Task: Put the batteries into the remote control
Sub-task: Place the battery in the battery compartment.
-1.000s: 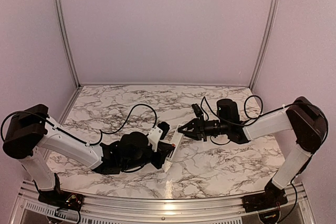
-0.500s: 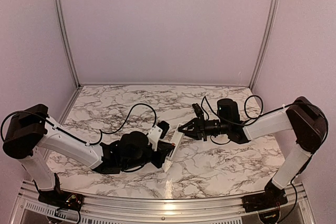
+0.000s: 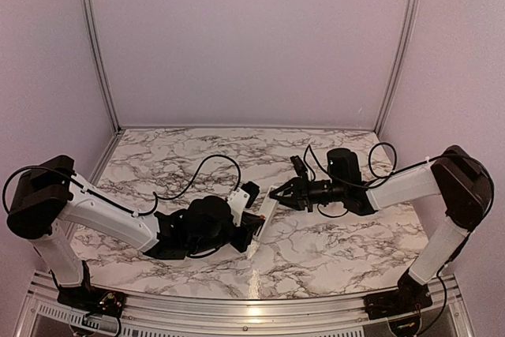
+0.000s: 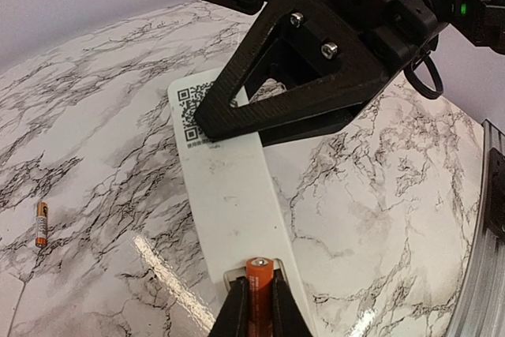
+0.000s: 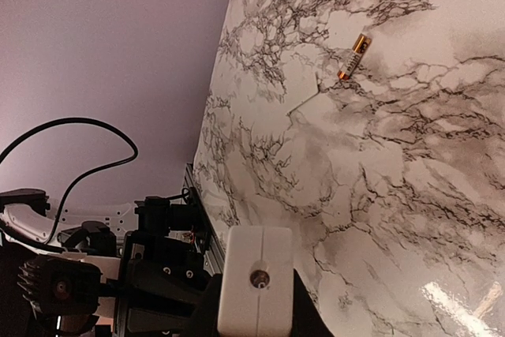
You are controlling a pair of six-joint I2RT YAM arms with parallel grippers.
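Marbled tabletop [image 3: 331, 250], lilac walls [image 3: 252, 37] all round, and straight to the action at mid-surface; over on the right pincer [image 3: 278, 193], pressed tight on the far end of the remote control [image 4: 229, 195], holding it back-up with the QR label [image 4: 192, 112] showing; end-on from the right wrist, same clamp, white plastic squeezed hard; cannot tell whether the near end rests on the marble or hangs just off it; now the left pincer [image 4: 256, 315], pinching a battery [image 4: 258, 286] lengthwise and nosing right at the recessed slot [image 4: 234, 277] on the remote's near end; compared with a second ago, has slid a touch rightward and in toward the remote, with hardly a budge on the right side; reads as the approach finished and the seating about to start; looks touching or all but touching the slot lip, though cannot say from here whether any of it is already down in the recess; off to the left, well apart, a spare battery [image 4: 41, 223] lying flat on the marble, waiting its turn; so, by this judgement, nothing loaded yet, first cell at the door; calls for a gentle push along the slot and a firm hold on the right to stop the remote pivoting; risks a slip or a pop-out if pressed at a slant.
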